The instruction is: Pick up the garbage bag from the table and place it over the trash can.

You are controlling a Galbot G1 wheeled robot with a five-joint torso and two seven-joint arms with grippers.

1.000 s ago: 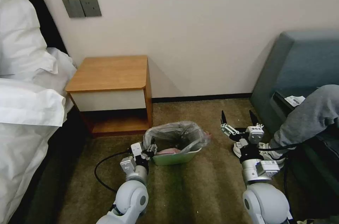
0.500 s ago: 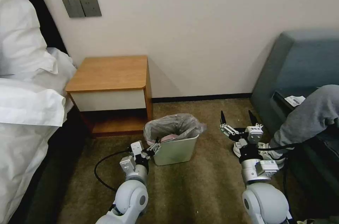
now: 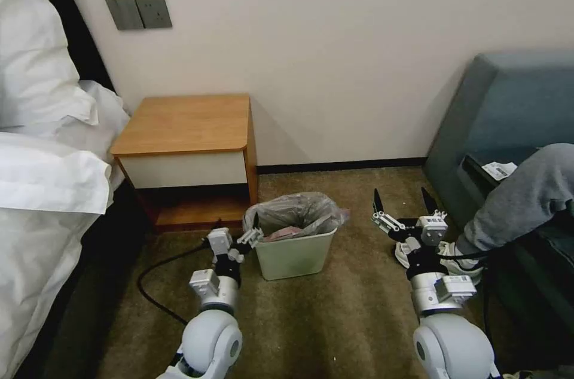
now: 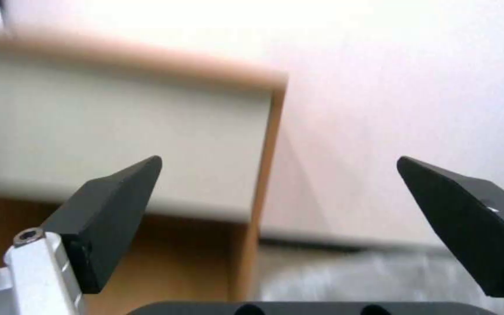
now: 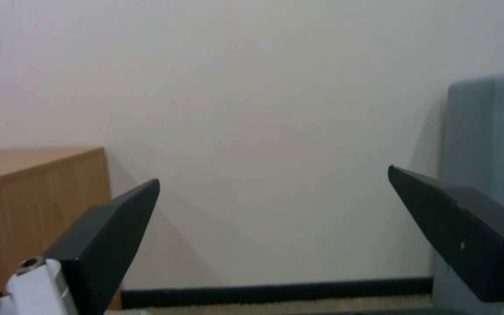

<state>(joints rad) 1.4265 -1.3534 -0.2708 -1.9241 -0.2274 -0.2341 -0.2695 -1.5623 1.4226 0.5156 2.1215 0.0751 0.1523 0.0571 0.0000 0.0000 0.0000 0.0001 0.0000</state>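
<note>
The pale cream-green trash can (image 3: 294, 256) stands upright on the carpet in front of the table (image 3: 185, 125). The grey crinkly garbage bag (image 3: 297, 210) is draped over its rim, and a pinkish band shows inside the mouth. My left gripper (image 3: 236, 225) is open just left of the can's rim, holding nothing. In the left wrist view that gripper (image 4: 278, 159) faces the table's cream drawer front (image 4: 118, 144), with blurred grey bag (image 4: 374, 275) low down. My right gripper (image 3: 401, 195) hangs open to the right of the can, apart from it; it (image 5: 274, 175) faces the wall.
A bed with white linen (image 3: 42, 188) fills the left side. A blue-grey sofa (image 3: 514, 110) stands at the right, with a person's leg (image 3: 526, 199) and shoe beside my right arm. A black cable (image 3: 155, 283) loops on the carpet by my left arm.
The can, first tipped, now stands upright. My left gripper has let go of the bag at the rim, opened and drawn back to the left. The right arm has barely moved.
</note>
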